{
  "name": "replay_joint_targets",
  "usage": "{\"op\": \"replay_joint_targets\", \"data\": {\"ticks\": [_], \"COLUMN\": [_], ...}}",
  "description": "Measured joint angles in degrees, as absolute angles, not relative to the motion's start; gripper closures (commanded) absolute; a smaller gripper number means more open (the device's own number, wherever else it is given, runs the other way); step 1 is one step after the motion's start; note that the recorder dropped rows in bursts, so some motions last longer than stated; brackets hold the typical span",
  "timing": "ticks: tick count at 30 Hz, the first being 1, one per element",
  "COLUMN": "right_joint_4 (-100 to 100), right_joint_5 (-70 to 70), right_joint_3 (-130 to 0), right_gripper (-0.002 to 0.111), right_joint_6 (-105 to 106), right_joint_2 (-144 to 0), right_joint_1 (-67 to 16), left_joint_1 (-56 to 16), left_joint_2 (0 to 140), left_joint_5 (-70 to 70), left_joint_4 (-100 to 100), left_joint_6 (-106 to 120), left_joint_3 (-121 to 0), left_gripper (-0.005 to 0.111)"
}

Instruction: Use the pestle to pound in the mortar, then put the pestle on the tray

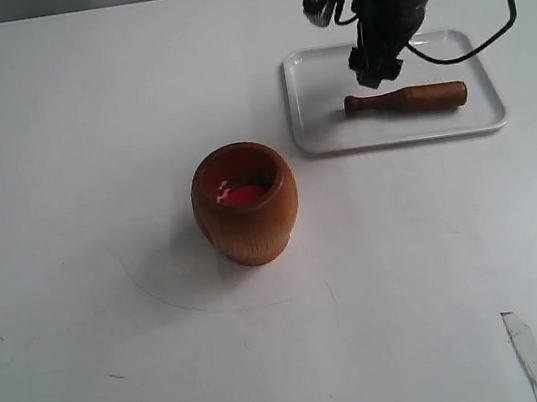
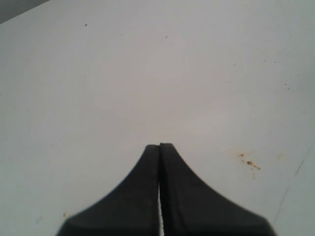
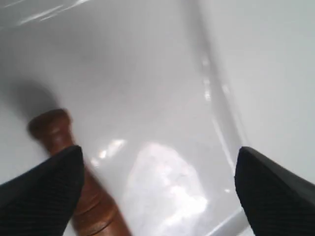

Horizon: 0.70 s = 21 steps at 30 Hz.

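**Item: pestle, lying on tray, not gripped**

Pestle (image 1: 405, 99): slim turned wood, dark brown, smooth. It lies flat and lengthwise inside the tray (image 1: 478, 111), knob end towards the mortar, where the low rim likely stops it rolling.
Tray: glossy white plastic with rounded corners.
Right gripper (image 3: 157, 167): hangs over the knob end, textured black fingers spread wide, holding nothing.
Mortar (image 1: 246, 204): barrel-shaped reddish wood with a thick rim, red inside. It stands upright on the table (image 1: 57, 141), well apart from the tray.
Left gripper (image 2: 160, 147): fingers pressed together, empty, over bare matte table.
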<state>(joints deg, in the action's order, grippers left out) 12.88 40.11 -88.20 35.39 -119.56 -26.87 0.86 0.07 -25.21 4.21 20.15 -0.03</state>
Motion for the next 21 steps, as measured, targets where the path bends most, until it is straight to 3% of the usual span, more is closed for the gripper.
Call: {"op": "replay_joint_targets", "data": {"ticks": [5, 8, 12, 21], "right_joint_4": [19.89, 22.13, 22.88, 22.98], "right_joint_5": [37.25, 37.05, 37.05, 32.4], "right_joint_3": [-88.2, -88.2, -88.2, -81.54], "right_gripper": [0.051, 0.072, 0.107, 0.108], "right_joint_6": [21.17, 15.61, 8.89, -0.35], "right_joint_2": [-115.3, -112.46, -109.41, -99.22], "right_joint_1": [-26.87, -26.87, -26.66, -24.87], "left_joint_1": [0.86, 0.86, 0.86, 0.86], "left_joint_2": [0.07, 0.07, 0.07, 0.07], "left_joint_5": [-25.21, -25.21, -25.21, -25.21], "left_joint_4": [4.21, 4.21, 4.21, 4.21], "left_joint_6": [20.15, 20.15, 20.15, 20.15], "left_joint_3": [-0.03, -0.03, -0.03, -0.03], "left_gripper": [0.107, 0.107, 0.107, 0.107]}}
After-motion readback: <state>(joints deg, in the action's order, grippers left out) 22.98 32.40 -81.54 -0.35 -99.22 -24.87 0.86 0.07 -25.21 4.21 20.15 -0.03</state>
